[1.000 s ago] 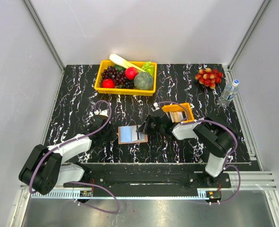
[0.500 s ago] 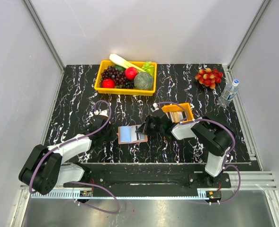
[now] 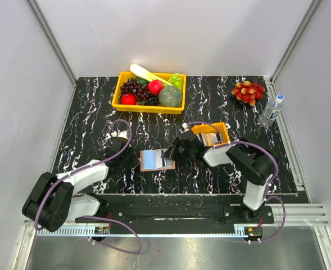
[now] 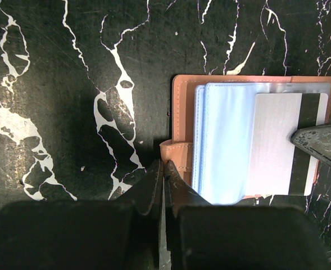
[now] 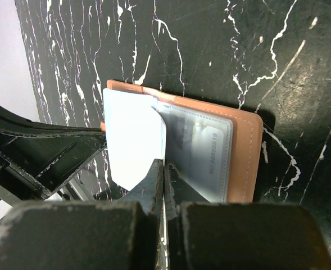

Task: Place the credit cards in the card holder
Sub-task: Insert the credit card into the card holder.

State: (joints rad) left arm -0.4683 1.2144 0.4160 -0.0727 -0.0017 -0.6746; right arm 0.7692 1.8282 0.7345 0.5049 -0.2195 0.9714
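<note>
Step in hand: card insertion; card holder [image 3: 155, 160] open flat mid-table between arms; left gripper [image 4: 164, 175] closed, tips at snap tab [image 4: 172, 153], pinch or mere press cannot tell; right gripper [image 5: 164, 171] closed on stripe edge of grey card [image 4: 277, 143], card over pale sleeves, apparently part-way in. Next: slide card further in, square to slot, holder pinned; spare cards [image 3: 211, 138] in orange tray [image 3: 210, 126].

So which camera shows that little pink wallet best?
The left wrist view: the open wallet lies almost whole, seen from straight above, with its pale sleeves and a striped card. The right wrist view shows the wallet slanted, partly behind the right gripper's fingers. The top view shows it small.
</note>
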